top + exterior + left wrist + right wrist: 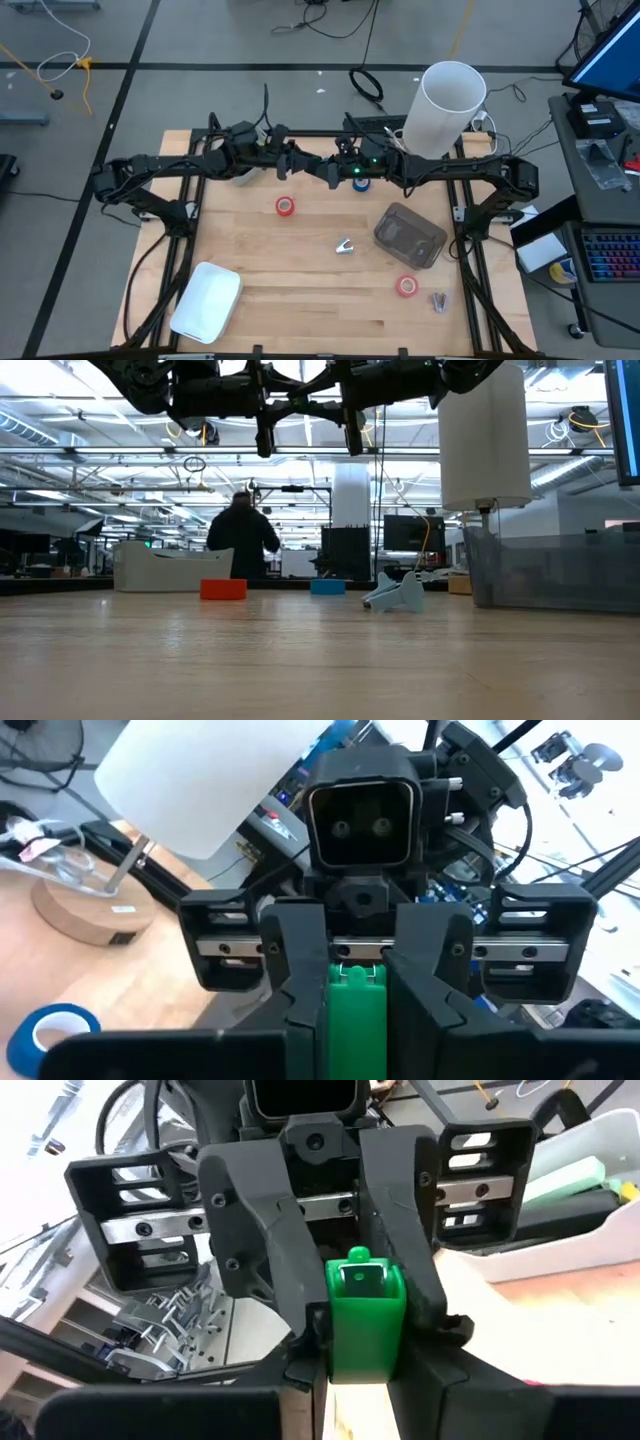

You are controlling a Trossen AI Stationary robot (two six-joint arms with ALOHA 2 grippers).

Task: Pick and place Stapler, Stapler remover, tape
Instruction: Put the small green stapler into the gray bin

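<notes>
A small green stapler (365, 1320) hangs in mid-air above the bench's (300, 290) far edge, its long axis running between my two hands. My left hand (340, 1295) and right hand (355, 990) face each other, both pinched narrow on it, equally near.

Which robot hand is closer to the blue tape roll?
The right gripper: the blue tape roll lies just beside it. The left gripper faces it from farther away, nearer the red tape roll.
</notes>
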